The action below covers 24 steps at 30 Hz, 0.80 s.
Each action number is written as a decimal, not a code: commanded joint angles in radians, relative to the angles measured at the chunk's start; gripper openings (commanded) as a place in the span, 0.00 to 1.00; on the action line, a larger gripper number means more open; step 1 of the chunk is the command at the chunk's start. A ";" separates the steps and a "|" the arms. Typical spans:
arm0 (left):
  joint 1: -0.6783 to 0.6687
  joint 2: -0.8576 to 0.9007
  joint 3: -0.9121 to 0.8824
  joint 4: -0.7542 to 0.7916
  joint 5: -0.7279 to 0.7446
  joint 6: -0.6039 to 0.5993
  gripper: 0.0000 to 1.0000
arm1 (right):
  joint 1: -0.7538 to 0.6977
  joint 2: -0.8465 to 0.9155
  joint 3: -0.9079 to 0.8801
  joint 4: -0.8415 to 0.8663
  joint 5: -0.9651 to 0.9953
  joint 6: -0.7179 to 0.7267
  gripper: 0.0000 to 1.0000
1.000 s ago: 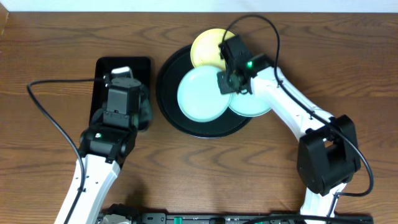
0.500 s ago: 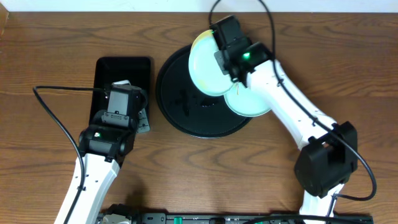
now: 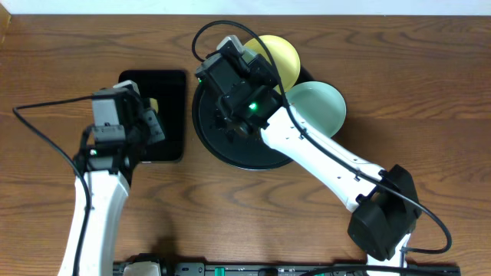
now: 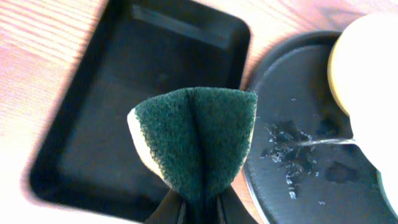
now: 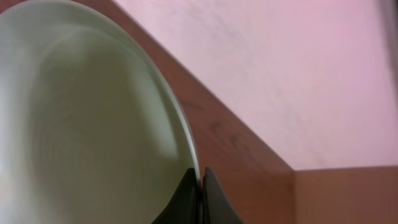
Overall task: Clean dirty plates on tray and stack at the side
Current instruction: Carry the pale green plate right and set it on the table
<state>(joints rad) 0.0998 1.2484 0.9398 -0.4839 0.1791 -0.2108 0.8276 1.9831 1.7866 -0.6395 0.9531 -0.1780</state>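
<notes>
Wooden surface (image 3: 430, 92), pale wall (image 5: 298, 74). The right arm (image 3: 322, 153) stretches across the tray (image 3: 205, 126), the right tool (image 5: 200, 182) clamped on a tilted plate (image 5: 93, 112) at its rim. A yellow plate (image 3: 280, 57) and a blue-green plate (image 3: 316, 107) lie at the tray's right edge. The left tool (image 4: 199, 208) pinches a sponge (image 4: 196, 140) over a rectangular tray (image 3: 170, 88).

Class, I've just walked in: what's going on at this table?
The right tool pinches the rim of a pale green plate, held above the round black tray. The left tool grips a green scouring sponge above the rectangular tray. A yellow plate and another green plate lie at the round tray's right side.
</notes>
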 commanded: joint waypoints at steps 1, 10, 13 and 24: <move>0.060 0.087 0.007 0.037 0.228 0.035 0.08 | 0.016 -0.002 0.017 0.011 0.178 -0.002 0.01; 0.093 0.192 0.006 0.063 0.283 0.047 0.08 | 0.015 -0.003 0.017 -0.048 0.035 0.117 0.01; 0.093 0.192 0.006 0.063 0.283 0.047 0.09 | -0.006 -0.003 0.017 -0.096 -0.082 0.188 0.01; 0.093 0.192 0.006 0.044 0.283 0.046 0.09 | -0.402 -0.100 0.049 -0.220 -0.865 0.367 0.01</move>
<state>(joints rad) 0.1883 1.4410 0.9398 -0.4332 0.4461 -0.1822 0.5606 1.9686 1.7969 -0.8490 0.3943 0.1013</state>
